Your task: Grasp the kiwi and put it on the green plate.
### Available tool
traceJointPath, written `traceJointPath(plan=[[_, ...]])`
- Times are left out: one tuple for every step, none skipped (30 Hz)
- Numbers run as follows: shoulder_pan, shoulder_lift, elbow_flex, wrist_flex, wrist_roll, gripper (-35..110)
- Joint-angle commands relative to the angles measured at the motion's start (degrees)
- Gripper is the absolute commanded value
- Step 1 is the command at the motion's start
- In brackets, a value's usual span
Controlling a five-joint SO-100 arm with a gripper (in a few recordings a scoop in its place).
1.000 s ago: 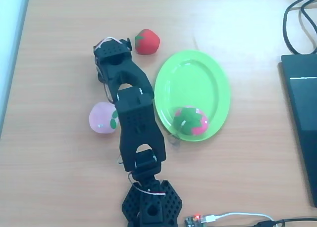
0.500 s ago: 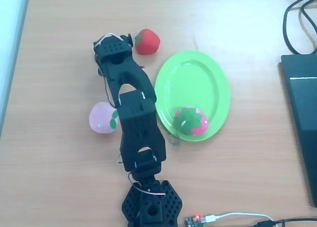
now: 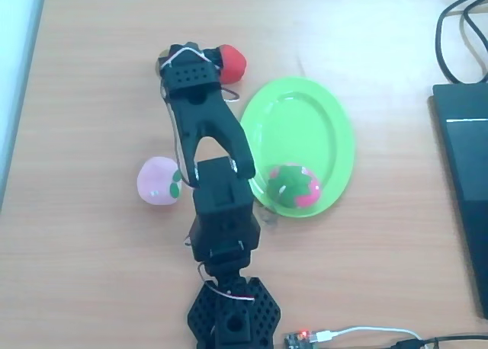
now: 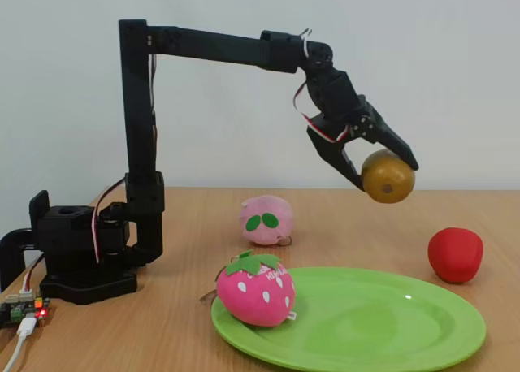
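Brown and egg-shaped, the kiwi (image 4: 387,177) hangs in the air, clamped between the black jaws of the gripper (image 4: 380,162), well above the desk (image 4: 187,331). In the fixed view it sits higher than the green plate (image 4: 390,323), above that plate's far right part. A pink-and-green toy fruit (image 4: 255,289) lies on the plate's left end, and a red strawberry (image 4: 455,254) rests just behind the plate

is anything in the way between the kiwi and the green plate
Nothing visible. The gripper holds the kiwi in the air; only a pink-and-green toy fruit sits at one end of the green plate, the rest bare.
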Motion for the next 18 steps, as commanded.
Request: traceJointPath(plan=[[1.8, 6.4, 3.4, 0.8, -1.1, 32], [2.8, 7.6, 4.7, 0.8, -1.8, 32], [3.9, 8.9, 5.8, 0.8, -2.4, 32], [4.9, 10.1, 7.0, 0.8, -3.0, 32], [6.0, 11.3, 8.2, 0.8, -3.7, 32], [7.0, 12.3, 9.2, 0.8, -4.4, 32], [8.1, 13.4, 10.4, 0.8, -5.0, 32], [9.3, 14.4, 11.4, 0.8, -5.8, 32], [10.5, 15.3, 12.6, 0.8, -6.5, 32], [11.8, 16.2, 13.6, 0.9, -7.0, 31], [12.9, 17.1, 14.8, 0.9, -7.5, 30], [14.0, 17.7, 15.6, 1.0, -7.9, 30], [14.9, 18.0, 16.6, 1.0, -8.3, 30], [16.1, 18.2, 17.5, 1.1, -8.6, 31], [17.3, 18.3, 18.4, 1.1, -8.9, 32], [18.5, 18.4, 19.3, 1.1, -9.2, 33], [19.6, 18.4, 20.2, 1.1, -9.5, 34], [20.8, 18.4, 21.0, 1.1, -9.6, 35]])
